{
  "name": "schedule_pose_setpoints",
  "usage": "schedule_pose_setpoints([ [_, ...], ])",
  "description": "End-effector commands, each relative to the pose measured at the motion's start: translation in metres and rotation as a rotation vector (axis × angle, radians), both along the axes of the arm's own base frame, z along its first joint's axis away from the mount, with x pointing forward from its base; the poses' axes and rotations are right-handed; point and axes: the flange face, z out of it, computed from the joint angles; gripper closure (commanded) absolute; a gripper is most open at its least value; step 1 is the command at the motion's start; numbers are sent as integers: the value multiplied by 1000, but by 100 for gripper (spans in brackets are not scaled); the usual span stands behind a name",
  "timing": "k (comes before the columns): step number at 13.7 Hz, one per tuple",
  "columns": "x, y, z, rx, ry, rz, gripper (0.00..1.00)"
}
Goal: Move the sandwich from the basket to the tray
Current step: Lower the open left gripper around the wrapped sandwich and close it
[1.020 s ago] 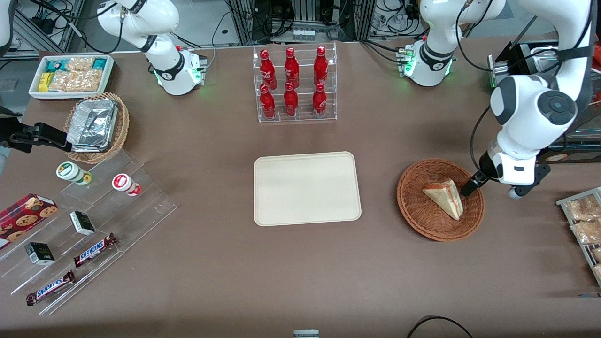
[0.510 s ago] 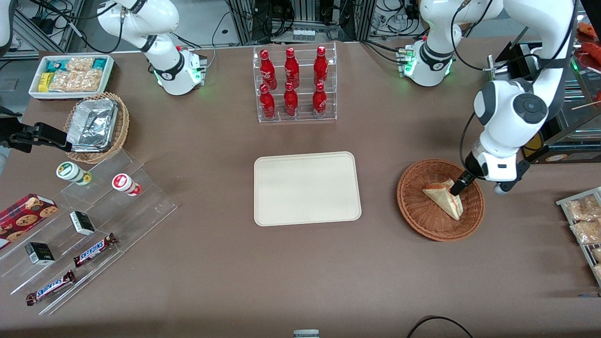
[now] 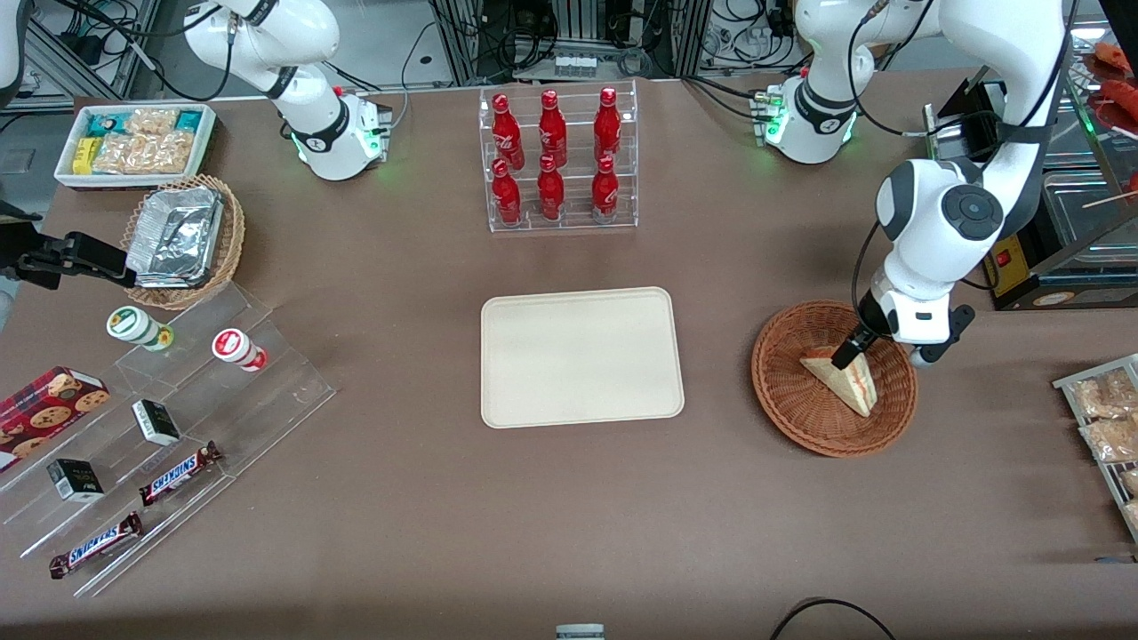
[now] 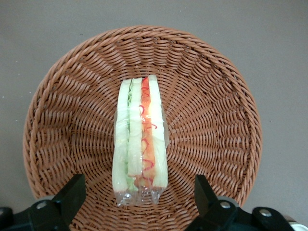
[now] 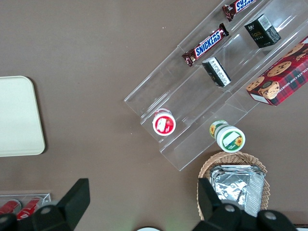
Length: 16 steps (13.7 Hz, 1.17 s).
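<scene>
The gripper is hovering directly over the basket at the right of the front frame, with its fingers spread wide and straddling the sandwich without touching it. The sandwich is lying in the basket on its side, wrapped in clear film, with the red and green filling facing the wrist camera; the tray is sitting bare at the centre of the front frame, well apart from the basket. Risks from this position: the wedge is soft and film-wrapped, so a closing grip set too high on it is likely to slip off the film, and one set too low could catch a fingertip in the wicker weave (dragging the basket along on the lift). A hard squeeze could also crush the bread and push filling out. Compared with the frame one second earlier, the gripper has been travelling from the basket's rim on the working arm's side inward to above the sandwich, while the sandwich, basket and tray have stayed where they were.
</scene>
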Motion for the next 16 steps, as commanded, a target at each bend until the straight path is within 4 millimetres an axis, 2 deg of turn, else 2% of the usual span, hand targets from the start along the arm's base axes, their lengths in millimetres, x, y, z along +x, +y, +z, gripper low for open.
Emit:
schedule_pose_setpoints([
  [1, 5, 0, -14, -16, -28, 25, 0],
  [6, 6, 0, -35, -16, -12, 20, 0],
  [7, 6, -1, -39, -16, -13, 18, 4],
  [8, 7, -1, -40, -18, -21, 18, 17],
  [10, 10, -1, -45, -18, -19, 17, 100],
  [12, 11, 0, -45, -15, -20, 8, 100],
  [14, 13, -1, -36, -11, -29, 1, 100],
  [16, 11, -2, -9, -2, -27, -5, 100],
])
